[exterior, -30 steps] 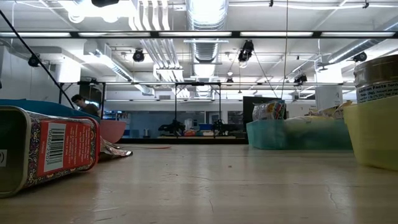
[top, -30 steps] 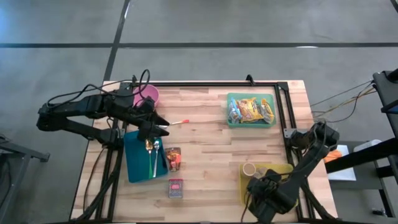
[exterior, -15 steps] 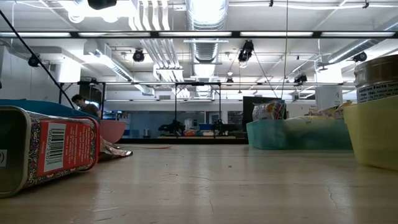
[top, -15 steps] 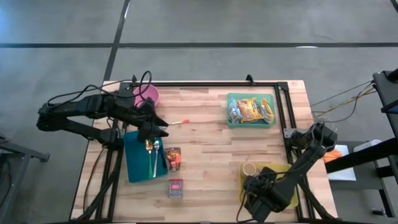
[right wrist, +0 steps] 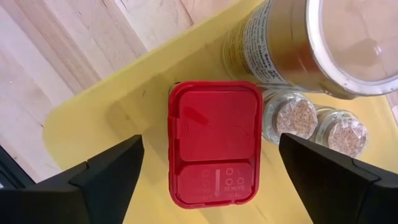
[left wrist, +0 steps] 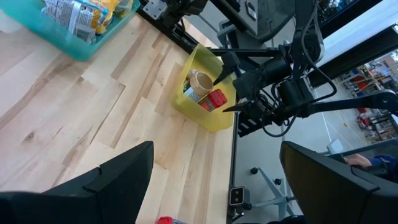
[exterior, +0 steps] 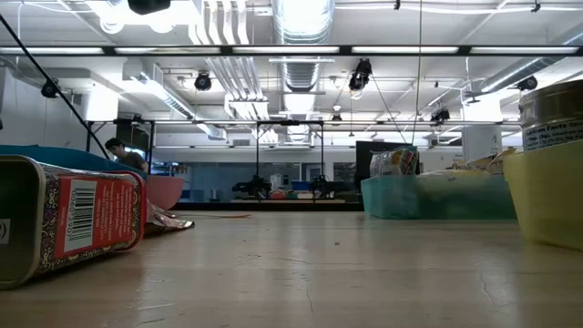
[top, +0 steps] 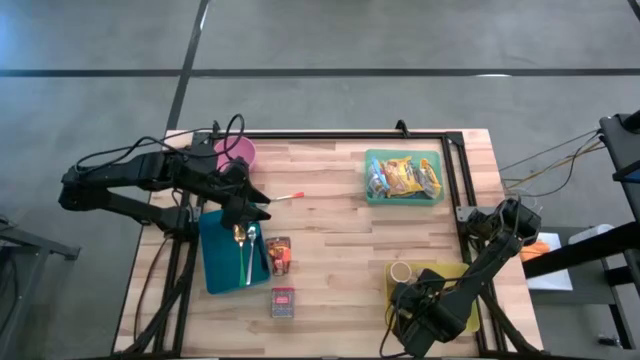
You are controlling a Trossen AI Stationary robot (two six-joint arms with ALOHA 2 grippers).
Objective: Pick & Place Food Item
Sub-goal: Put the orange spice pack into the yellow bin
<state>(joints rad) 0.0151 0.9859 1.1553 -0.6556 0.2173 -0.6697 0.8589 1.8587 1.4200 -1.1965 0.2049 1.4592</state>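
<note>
A container with a red lid [right wrist: 214,146] stands lid up inside the yellow bin [top: 448,270] at the table's near right, beside a gold can [right wrist: 311,43] and two cork-stoppered jars [right wrist: 295,115]. My right gripper [right wrist: 210,186] hangs open above it, pointing down. Its fingers stand on either side of the lid, well apart from it. My left gripper [top: 255,205] waits open over the far end of the teal tray [top: 218,270] at the left. From its wrist view, the right gripper [left wrist: 239,81] shows over the bin.
A teal bin of snack packets [top: 403,178] sits at the far right. Spoons [top: 245,245] lie on the teal tray. A packet [top: 279,254], a red tin [top: 283,302], a pink bowl [top: 238,153] and a red-tipped stick [top: 285,197] are nearby. Bare wood lies mid-table.
</note>
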